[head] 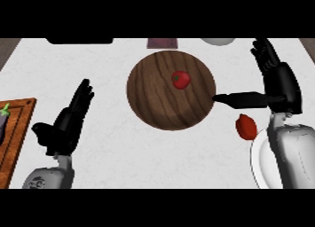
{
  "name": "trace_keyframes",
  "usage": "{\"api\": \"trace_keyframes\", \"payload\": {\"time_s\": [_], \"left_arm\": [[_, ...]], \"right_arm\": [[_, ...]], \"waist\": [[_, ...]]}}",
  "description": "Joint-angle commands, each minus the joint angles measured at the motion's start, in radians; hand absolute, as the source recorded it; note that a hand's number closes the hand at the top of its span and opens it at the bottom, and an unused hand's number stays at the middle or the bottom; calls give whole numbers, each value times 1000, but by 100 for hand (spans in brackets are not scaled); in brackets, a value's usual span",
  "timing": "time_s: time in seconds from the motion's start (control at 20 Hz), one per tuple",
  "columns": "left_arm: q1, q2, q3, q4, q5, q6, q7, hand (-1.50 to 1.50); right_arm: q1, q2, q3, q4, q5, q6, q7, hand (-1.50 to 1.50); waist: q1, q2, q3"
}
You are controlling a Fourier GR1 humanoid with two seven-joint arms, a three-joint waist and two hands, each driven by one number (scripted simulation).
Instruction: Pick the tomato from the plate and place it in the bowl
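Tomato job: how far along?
Tomato lies on the wooden dish. Right hand is open beside it, left hand open; neither holds anything. A white dish shows under the right forearm, a red thing at its rim. If the wooden dish is the bowl, it's placed; if the plate, pick and place remain.

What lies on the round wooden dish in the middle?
One red tomato, off-centre; otherwise the wooden dish shows bare wood. The thumb of the right hand covers a little of its right rim.
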Motion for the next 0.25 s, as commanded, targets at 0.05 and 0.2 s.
{"api": "trace_keyframes", "payload": {"time_s": [0.05,0.2], "left_arm": [[-20,-5,21,77,-6,4,-65,0],[-77,-1,25,59,-8,6,1,0]], "right_arm": [[146,-18,-8,-40,-44,80,-96,-150],[189,24,32,-86,-4,54,-88,-150]], "waist": [[0,2,0],[1,2,0]]}}
